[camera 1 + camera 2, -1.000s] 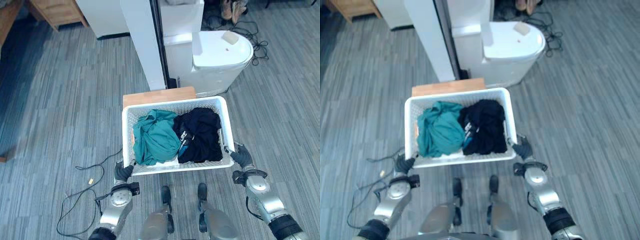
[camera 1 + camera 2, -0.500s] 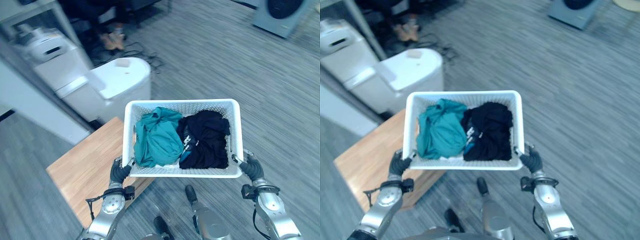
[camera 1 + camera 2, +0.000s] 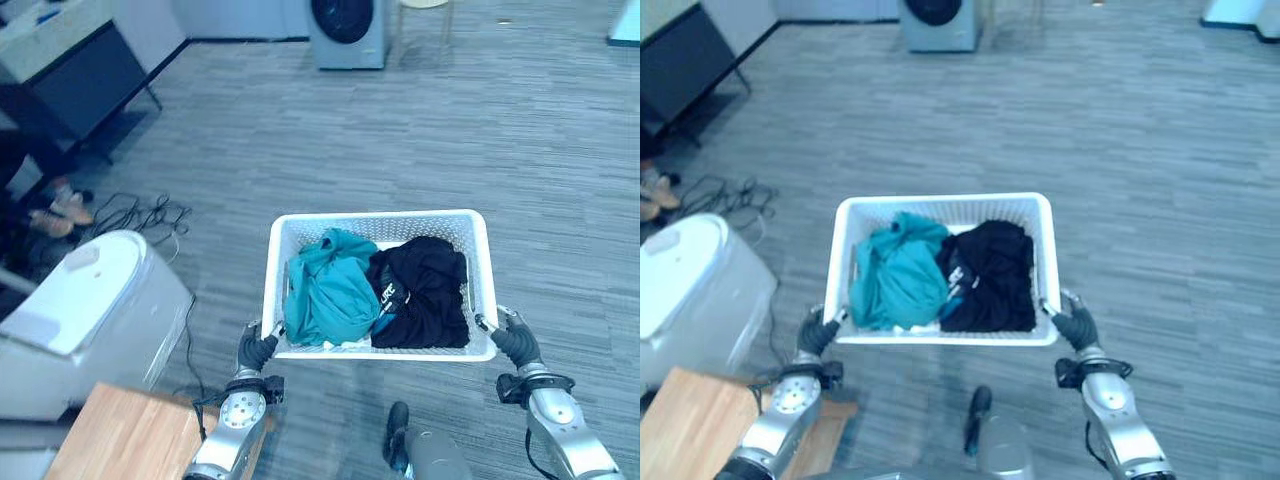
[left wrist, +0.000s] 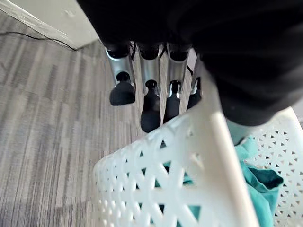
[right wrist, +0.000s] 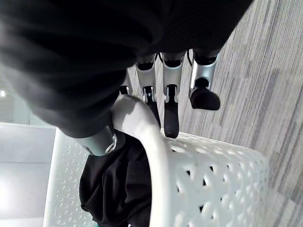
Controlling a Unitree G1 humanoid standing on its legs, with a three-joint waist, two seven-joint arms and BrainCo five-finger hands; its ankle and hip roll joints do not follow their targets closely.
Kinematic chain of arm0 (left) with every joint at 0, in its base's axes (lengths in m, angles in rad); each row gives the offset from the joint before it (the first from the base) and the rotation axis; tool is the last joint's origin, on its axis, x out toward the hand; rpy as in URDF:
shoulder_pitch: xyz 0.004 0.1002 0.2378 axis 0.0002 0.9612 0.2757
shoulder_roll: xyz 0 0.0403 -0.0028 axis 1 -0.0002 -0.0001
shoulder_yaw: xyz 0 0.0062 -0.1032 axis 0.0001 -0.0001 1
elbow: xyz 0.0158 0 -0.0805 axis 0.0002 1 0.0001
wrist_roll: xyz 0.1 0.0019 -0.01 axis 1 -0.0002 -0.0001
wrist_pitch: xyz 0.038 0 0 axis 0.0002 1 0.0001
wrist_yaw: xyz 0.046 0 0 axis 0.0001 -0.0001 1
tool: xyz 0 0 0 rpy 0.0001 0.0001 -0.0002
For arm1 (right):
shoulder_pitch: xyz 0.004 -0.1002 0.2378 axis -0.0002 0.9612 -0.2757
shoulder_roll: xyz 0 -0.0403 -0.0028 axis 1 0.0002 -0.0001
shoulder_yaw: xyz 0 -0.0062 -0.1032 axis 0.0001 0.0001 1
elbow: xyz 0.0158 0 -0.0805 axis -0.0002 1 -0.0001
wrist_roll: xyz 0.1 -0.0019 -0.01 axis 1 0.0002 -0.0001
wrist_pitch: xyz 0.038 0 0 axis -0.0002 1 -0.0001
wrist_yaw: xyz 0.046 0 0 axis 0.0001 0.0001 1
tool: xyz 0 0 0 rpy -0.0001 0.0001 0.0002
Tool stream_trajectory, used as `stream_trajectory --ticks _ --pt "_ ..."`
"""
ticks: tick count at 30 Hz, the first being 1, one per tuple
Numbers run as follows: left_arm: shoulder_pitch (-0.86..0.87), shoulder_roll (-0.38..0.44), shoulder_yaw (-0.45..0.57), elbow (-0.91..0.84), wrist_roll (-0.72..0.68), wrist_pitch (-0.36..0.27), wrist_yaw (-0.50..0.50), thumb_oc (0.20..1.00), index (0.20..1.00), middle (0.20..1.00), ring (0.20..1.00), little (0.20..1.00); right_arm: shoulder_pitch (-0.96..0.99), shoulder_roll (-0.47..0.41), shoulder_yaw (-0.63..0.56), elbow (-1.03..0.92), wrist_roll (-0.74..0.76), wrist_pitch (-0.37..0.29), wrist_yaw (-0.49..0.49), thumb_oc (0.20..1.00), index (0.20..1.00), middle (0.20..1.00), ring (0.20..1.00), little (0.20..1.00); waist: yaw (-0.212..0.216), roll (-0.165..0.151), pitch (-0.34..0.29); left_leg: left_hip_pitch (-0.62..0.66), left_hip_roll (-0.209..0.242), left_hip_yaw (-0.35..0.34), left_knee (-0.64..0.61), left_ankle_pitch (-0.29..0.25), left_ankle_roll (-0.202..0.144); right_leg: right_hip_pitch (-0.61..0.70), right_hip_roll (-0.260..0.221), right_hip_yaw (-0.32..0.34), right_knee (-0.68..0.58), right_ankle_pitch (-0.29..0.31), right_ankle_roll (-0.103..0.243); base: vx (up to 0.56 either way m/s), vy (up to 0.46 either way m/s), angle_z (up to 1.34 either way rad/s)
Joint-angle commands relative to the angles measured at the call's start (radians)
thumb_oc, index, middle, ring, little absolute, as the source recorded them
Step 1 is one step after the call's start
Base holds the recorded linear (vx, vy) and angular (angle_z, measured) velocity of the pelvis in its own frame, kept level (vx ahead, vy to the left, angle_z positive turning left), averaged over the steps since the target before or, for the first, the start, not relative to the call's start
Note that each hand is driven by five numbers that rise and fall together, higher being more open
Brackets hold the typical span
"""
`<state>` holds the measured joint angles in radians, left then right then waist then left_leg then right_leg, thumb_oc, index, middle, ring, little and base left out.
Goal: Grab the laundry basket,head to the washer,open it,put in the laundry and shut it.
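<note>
I hold a white latticed laundry basket (image 3: 380, 353) level in front of me. Inside it, a teal garment (image 3: 328, 290) lies on the left and a black garment (image 3: 420, 295) on the right. My left hand (image 3: 255, 350) grips the basket's near left corner, its fingers (image 4: 150, 101) under the rim (image 4: 189, 156). At the near right corner my right hand (image 3: 510, 340) is shut on the rim (image 5: 142, 137), thumb over it and fingers (image 5: 170, 109) below. A grey front-loading washer (image 3: 345, 25) stands far ahead across the floor.
A white round-lidded appliance (image 3: 80, 300) stands close on my left, with a wooden table corner (image 3: 130, 435) beside it. A dark cabinet (image 3: 70, 70), loose cables (image 3: 135, 215) and shoes (image 3: 60, 210) lie further left. Grey plank floor stretches ahead to the washer.
The whole view has swung round: the white appliance and wooden table slid to the lower left and the washer came into sight ahead. The basket stays held in both hands.
</note>
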<state>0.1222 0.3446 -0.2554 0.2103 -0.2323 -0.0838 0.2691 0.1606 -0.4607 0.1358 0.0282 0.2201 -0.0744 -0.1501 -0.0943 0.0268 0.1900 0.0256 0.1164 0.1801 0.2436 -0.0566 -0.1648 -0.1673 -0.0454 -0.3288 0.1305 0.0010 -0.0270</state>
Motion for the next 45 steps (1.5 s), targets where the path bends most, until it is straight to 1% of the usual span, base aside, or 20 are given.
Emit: stream_trajectory --ticks 1,4,5,9,10,14,17,19,21,23,24,25,26,28,30,33,35,36,39,45 --pt "-0.010 0.015 0.028 -0.129 -0.088 -0.089 -0.094 0.200 0.200 0.200 0.200 0.200 -0.054 0.022 0.020 -0.103 0.102 -0.117 0.090 0.200 0.200 0.200 0.200 0.200 0.036 -0.036 -0.008 -0.079 -0.089 0.045 -0.083 0.055 0.104 0.118 -0.024 0.172 -0.089 0.030 0.134 0.34 -0.087 -1.39" --pt "0.012 0.015 0.026 -0.129 -0.073 -0.078 -0.100 0.200 0.200 0.200 0.200 0.200 -0.033 0.018 0.012 -0.108 0.086 -0.116 0.090 0.200 0.200 0.200 0.200 0.200 0.084 -0.032 -0.005 -0.159 -0.138 0.015 -0.158 0.135 0.110 0.197 0.013 0.221 -0.111 0.000 0.130 0.39 -0.074 -0.78" --pt "0.020 0.012 0.028 -0.137 -0.066 -0.073 -0.100 0.200 0.200 0.200 0.200 0.200 -0.026 0.016 0.010 -0.099 0.083 -0.113 0.090 0.200 0.200 0.200 0.200 0.200 0.115 -0.025 -0.004 -0.221 -0.155 -0.009 -0.192 0.203 0.103 0.250 0.041 0.255 -0.116 -0.025 0.121 0.38 -0.076 -0.34" --pt "0.030 0.015 0.033 -0.152 -0.056 -0.063 -0.102 0.200 0.200 0.200 0.200 0.200 -0.009 0.012 0.001 -0.095 0.078 -0.107 0.091 0.200 0.200 0.200 0.200 0.200 0.142 -0.024 -0.009 -0.239 -0.162 -0.010 -0.227 0.251 0.104 0.311 0.062 0.308 -0.107 -0.066 0.110 0.36 -0.004 -0.88" --pt "0.035 0.018 0.040 -0.159 -0.058 -0.064 -0.102 0.200 0.200 0.200 0.200 0.200 -0.011 0.018 0.002 -0.087 0.082 -0.102 0.096 0.200 0.200 0.200 0.200 0.200 0.152 -0.027 -0.019 -0.238 -0.164 -0.023 -0.205 0.237 0.116 0.334 0.065 0.339 -0.088 -0.089 0.110 0.34 0.057 -0.55" --pt "0.040 0.028 0.037 -0.160 -0.062 -0.061 -0.104 0.200 0.200 0.200 0.200 0.200 0.003 0.035 -0.001 -0.098 0.083 -0.103 0.108 0.200 0.200 0.200 0.200 0.200 0.149 -0.052 -0.048 -0.199 -0.166 -0.006 -0.195 0.193 0.153 0.342 0.033 0.355 -0.031 -0.085 0.139 0.32 0.114 -0.40" --pt "0.039 0.053 0.032 -0.169 -0.055 -0.054 -0.105 0.200 0.200 0.200 0.200 0.200 -0.014 0.048 0.008 -0.100 0.077 -0.106 0.119 0.200 0.200 0.200 0.200 0.200 0.141 -0.069 -0.045 -0.141 -0.171 0.008 -0.199 0.147 0.191 0.263 -0.002 0.373 0.165 0.056 0.217 0.21 0.083 -0.16" --pt "0.042 0.062 0.035 -0.172 -0.053 -0.054 -0.103 0.200 0.200 0.200 0.200 0.200 -0.025 0.049 0.014 -0.098 0.074 -0.108 0.121 0.200 0.200 0.200 0.200 0.200 0.137 -0.065 -0.039 -0.122 -0.168 0.011 -0.205 0.139 0.197 0.232 0.001 0.373 0.206 0.081 0.226 0.15 0.071 -0.15" --pt "0.044 0.074 0.045 -0.184 -0.049 -0.053 -0.104 0.200 0.200 0.200 0.200 0.200 -0.031 0.055 0.021 -0.093 0.065 -0.103 0.121 0.200 0.200 0.200 0.200 0.200 0.131 -0.055 -0.033 -0.084 -0.157 0.006 -0.222 0.117 0.198 0.181 -0.005 0.336 0.226 0.057 0.218 0.17 0.070 0.18" --pt "0.042 0.076 0.049 -0.183 -0.051 -0.054 -0.102 0.200 0.200 0.200 0.200 0.200 -0.037 0.057 0.026 -0.088 0.068 -0.104 0.121 0.200 0.200 0.200 0.200 0.200 0.121 -0.041 -0.031 -0.035 -0.149 0.003 -0.253 0.098 0.192 0.107 -0.002 0.279 0.164 0.027 0.192 0.27 0.044 0.04" --pt "0.045 0.075 0.055 -0.181 -0.058 -0.054 -0.104 0.200 0.200 0.200 0.200 0.200 -0.039 0.055 0.023 -0.085 0.074 -0.102 0.121 0.200 0.200 0.200 0.200 0.200 0.103 -0.031 -0.024 0.010 -0.140 -0.008 -0.275 0.081 0.180 0.046 -0.006 0.220 0.106 0.016 0.178 0.28 0.001 -0.14" --pt "0.045 0.074 0.055 -0.181 -0.058 -0.054 -0.105 0.200 0.200 0.200 0.200 0.200 -0.039 0.055 0.023 -0.085 0.074 -0.102 0.121 0.200 0.200 0.200 0.200 0.200 0.099 -0.028 -0.023 0.015 -0.138 -0.013 -0.279 0.079 0.179 0.051 -0.005 0.215 0.106 0.012 0.178 0.46 -0.048 -0.11" --pt "0.051 0.070 0.063 -0.178 -0.056 -0.052 -0.106 0.200 0.200 0.200 0.200 0.200 -0.028 0.053 0.016 -0.083 0.081 -0.104 0.121 0.200 0.200 0.200 0.200 0.200 0.077 -0.035 -0.014 0.075 -0.147 -0.022 -0.305 0.054 0.166 -0.035 -0.021 0.163 0.013 0.072 0.182 0.39 -0.050 -0.03" --pt "0.055 0.065 0.069 -0.176 -0.048 -0.053 -0.110 0.200 0.200 0.200 0.200 0.200 -0.012 0.049 0.003 -0.087 0.086 -0.104 0.126 0.200 0.200 0.200 0.200 0.200 0.049 -0.036 0.000 0.132 -0.145 -0.051 -0.322 0.031 0.150 -0.067 -0.022 0.134 -0.060 0.123 0.196 0.40 -0.051 0.23" --pt "0.050 0.061 0.072 -0.170 -0.036 -0.054 -0.113 0.200 0.200 0.200 0.200 0.200 0.005 0.048 -0.011 -0.088 0.078 -0.102 0.126 0.200 0.200 0.200 0.200 0.200 0.035 -0.035 0.006 0.166 -0.136 -0.077 -0.318 0.009 0.133 -0.088 -0.042 0.106 -0.100 0.153 0.207 0.40 -0.130 0.50" --pt "0.050 0.048 0.071 -0.157 -0.029 -0.064 -0.118 0.200 0.200 0.200 0.200 0.200 0.024 0.053 -0.022 -0.088 0.081 -0.102 0.135 0.200 0.200 0.200 0.200 0.200 0.023 -0.035 -0.008 0.204 -0.116 -0.108 -0.277 -0.007 0.112 -0.053 -0.045 0.112 -0.104 0.169 0.192 0.29 -0.118 0.52" --pt "0.050 0.031 0.063 -0.155 -0.049 -0.067 -0.125 0.200 0.200 0.200 0.200 0.200 0.026 0.044 -0.030 -0.082 0.081 -0.106 0.134 0.200 0.200 0.200 0.200 0.200 0.023 -0.028 -0.022 0.184 -0.093 -0.118 -0.203 0.019 0.088 -0.023 -0.038 0.109 -0.114 0.167 0.173 0.26 -0.155 0.68" --pt "0.041 0.023 0.064 -0.145 -0.079 -0.060 -0.131 0.200 0.200 0.200 0.200 0.200 0.022 0.040 -0.033 -0.083 0.097 -0.109 0.131 0.200 0.200 0.200 0.200 0.200 0.030 -0.036 -0.023 0.127 -0.045 -0.105 -0.053 0.097 0.048 0.020 -0.041 0.094 -0.115 0.146 0.152 0.25 -0.251 0.50" --pt "0.032 0.013 0.062 -0.145 -0.086 -0.058 -0.128 0.200 0.200 0.200 0.200 0.200 0.025 0.026 -0.042 -0.094 0.109 -0.108 0.129 0.200 0.200 0.200 0.200 0.200 0.050 -0.055 -0.009 0.040 -0.031 -0.085 0.094 0.134 0.053 0.092 -0.037 0.077 -0.137 0.109 0.123 0.21 -0.205 0.30" --pt "0.028 0.007 0.051 -0.141 -0.085 -0.055 -0.126 0.200 0.200 0.200 0.200 0.200 0.032 0.026 -0.053 -0.092 0.123 -0.100 0.121 0.200 0.200 0.200 0.200 0.200 0.090 -0.067 -0.001 -0.123 -0.088 -0.024 -0.030 0.069 0.101 0.175 -0.039 0.107 -0.160 0.056 0.137 0.23 -0.060 -0.17"
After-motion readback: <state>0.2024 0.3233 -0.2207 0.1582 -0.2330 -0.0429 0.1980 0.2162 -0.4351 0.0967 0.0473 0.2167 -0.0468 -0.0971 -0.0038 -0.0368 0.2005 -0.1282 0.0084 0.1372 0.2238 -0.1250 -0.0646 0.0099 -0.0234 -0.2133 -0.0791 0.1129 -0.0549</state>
